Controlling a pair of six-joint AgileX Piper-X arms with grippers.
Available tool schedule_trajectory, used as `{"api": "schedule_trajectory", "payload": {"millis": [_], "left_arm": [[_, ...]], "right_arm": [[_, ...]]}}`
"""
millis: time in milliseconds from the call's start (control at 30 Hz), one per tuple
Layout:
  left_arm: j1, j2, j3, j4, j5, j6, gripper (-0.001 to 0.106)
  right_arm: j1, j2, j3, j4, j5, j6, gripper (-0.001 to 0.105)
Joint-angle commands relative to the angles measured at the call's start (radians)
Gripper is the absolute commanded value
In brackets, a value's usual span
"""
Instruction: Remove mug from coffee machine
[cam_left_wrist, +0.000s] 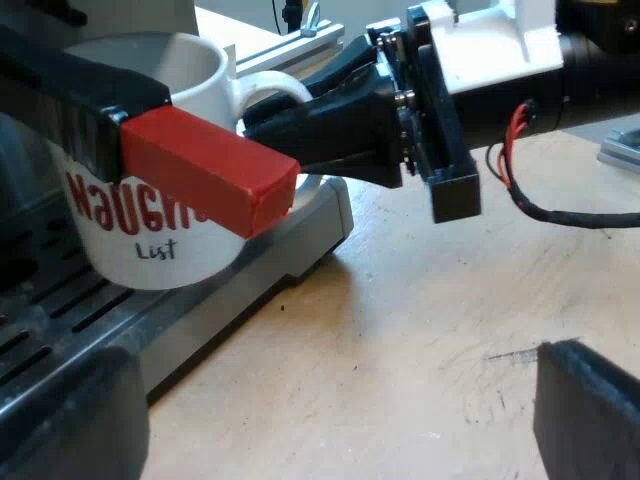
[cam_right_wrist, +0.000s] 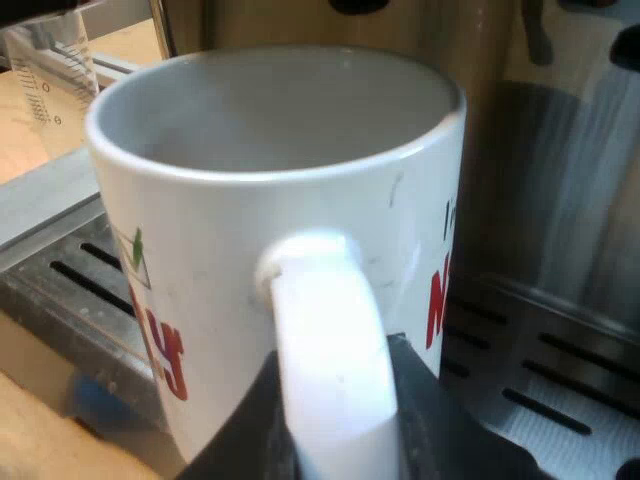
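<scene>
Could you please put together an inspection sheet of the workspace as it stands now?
Surface: wooden table, lightly scratched.
Job's things: mug upright on the espresso machine, on its drip tray.
Clutter: holder handle's red end in front of the mug; measuring glass beyond the tray.
Grippers: right gripper jaws against both sides of the mug's handle; left gripper jaws wide apart over the table.
Cables: red-and-black cable on the right arm.
Surroundings: metal rail behind the mug.
</scene>
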Motion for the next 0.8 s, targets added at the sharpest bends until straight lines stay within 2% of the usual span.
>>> {"api": "schedule_trajectory", "payload": {"millis": [33,267,533,667,800], "left_arm": [[-0.001,-0.001,-0.003,-0.009,0.016,0.002,0.08],[-0.001,-0.001,-0.003,-0.011,0.016,0.002,0.08],[-0.001,-0.001,-0.003,-0.013,0.016,0.002,0.08],[-0.001,-0.001,-0.003,-0.018,0.016,0.002,0.08],[-0.001,-0.001,-0.003,-0.018,0.016,0.002,0.08]], "right_arm": [[0.001,-0.112,0.045,-0.045,0.038,-0.007,0.0],[0.001,-0.226,0.087,0.031,0.06,-0.005,0.0],[0.001,-0.359,0.088,0.195,0.067,-0.005,0.0],[0.001,-0.44,0.092,0.295,0.102,0.059,0.0],[0.001,-0.524,0.114,0.341,0.111,0.073,0.0]]}}
